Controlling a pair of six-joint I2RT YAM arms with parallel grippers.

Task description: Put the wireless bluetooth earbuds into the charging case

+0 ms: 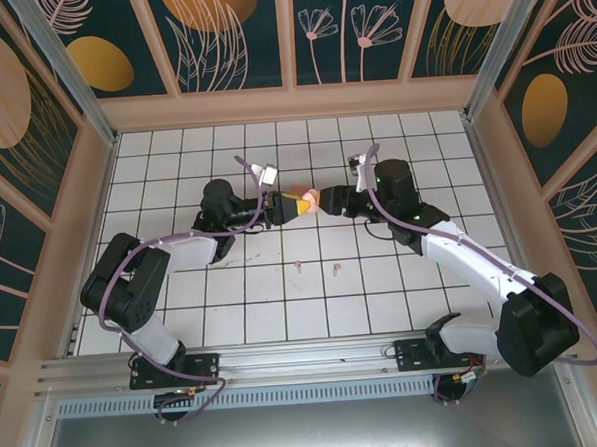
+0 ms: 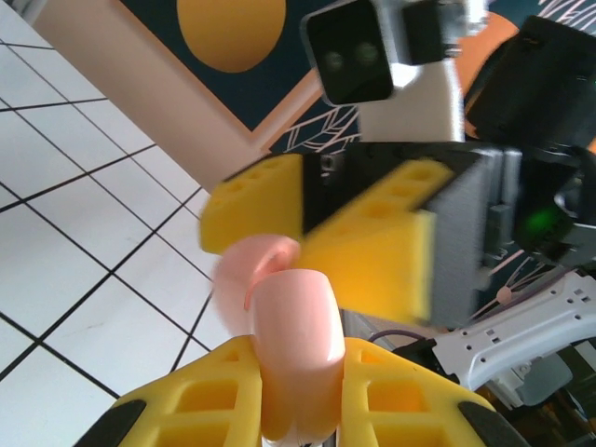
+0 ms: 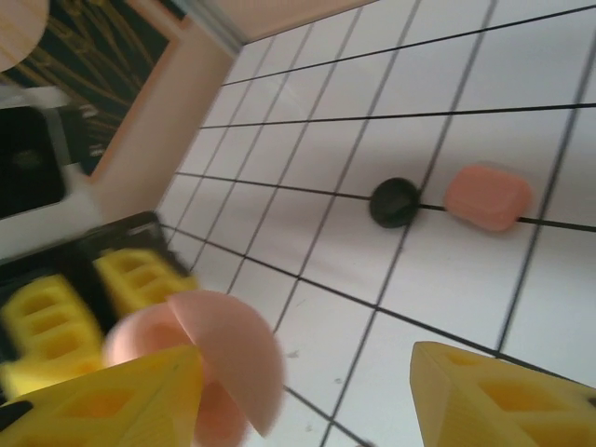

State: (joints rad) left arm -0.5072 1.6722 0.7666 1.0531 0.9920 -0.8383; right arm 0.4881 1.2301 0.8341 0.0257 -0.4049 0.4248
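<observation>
Two small pale earbuds [image 1: 299,266] lie loose on the tiled floor [image 1: 183,310], just in front of the raised case and not yet inserted. Peach charging case [image 2: 291,317]: held in mid-air, clamped in left gripper [image 2: 298,372], lid [image 2: 256,265] open, interior unseen. Right gripper [image 3: 303,372]: jaws apart either side of that lid, gripping nothing. Black round case [image 3: 394,202] and salmon case [image 3: 488,196]: closed, on floor. Remaining, by judgement: collect buds, seat them, close lid.

White tiled floor [image 1: 233,317] below me, black grid lines. Teal floral wall panels [image 1: 228,32] on 3 sides of floor. Metal rail [image 1: 286,359] at floor's near edge.
</observation>
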